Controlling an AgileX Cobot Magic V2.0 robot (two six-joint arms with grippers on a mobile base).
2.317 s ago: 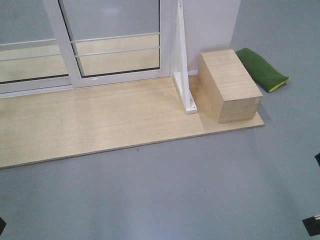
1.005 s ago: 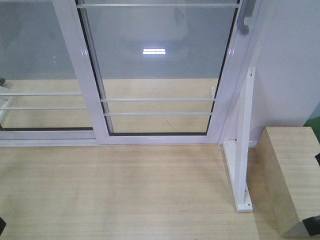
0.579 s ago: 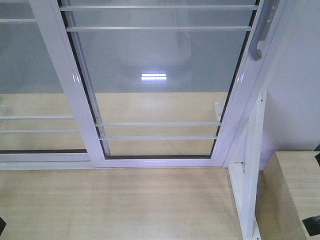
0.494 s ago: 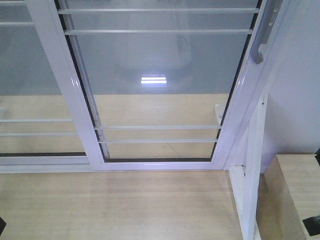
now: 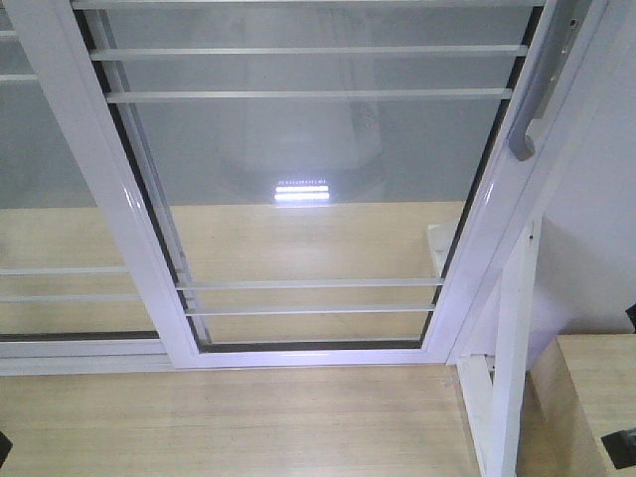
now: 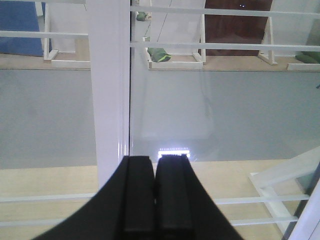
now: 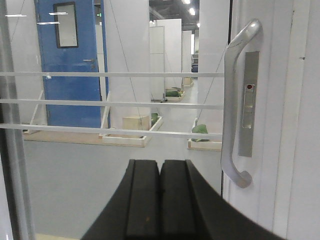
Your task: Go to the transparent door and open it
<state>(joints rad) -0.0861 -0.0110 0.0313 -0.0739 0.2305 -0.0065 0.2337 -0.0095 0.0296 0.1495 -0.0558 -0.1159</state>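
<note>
The transparent door (image 5: 308, 149) fills the front view: clear glass with thin white bars in a glossy white frame, standing closed. Its curved grey handle (image 5: 524, 139) is on the right stile. In the right wrist view the handle (image 7: 230, 100) stands just up and right of my right gripper (image 7: 160, 163), which is shut, holds nothing and is not touching it. My left gripper (image 6: 155, 159) is shut and empty, facing the door's left stile (image 6: 107, 100) and the glass (image 6: 215, 110).
A wooden platform (image 5: 248, 427) runs along the door's foot. A white brace (image 5: 512, 378) and a wooden box (image 5: 596, 397) stand at the right. A second glass panel (image 5: 40, 199) lies left. Beyond the glass are a grey floor and a blue door (image 7: 70, 65).
The front view has closed in on the door: the grey floor and green cushion are gone from view, and glass and handle now loom large. The door has not slid.
</note>
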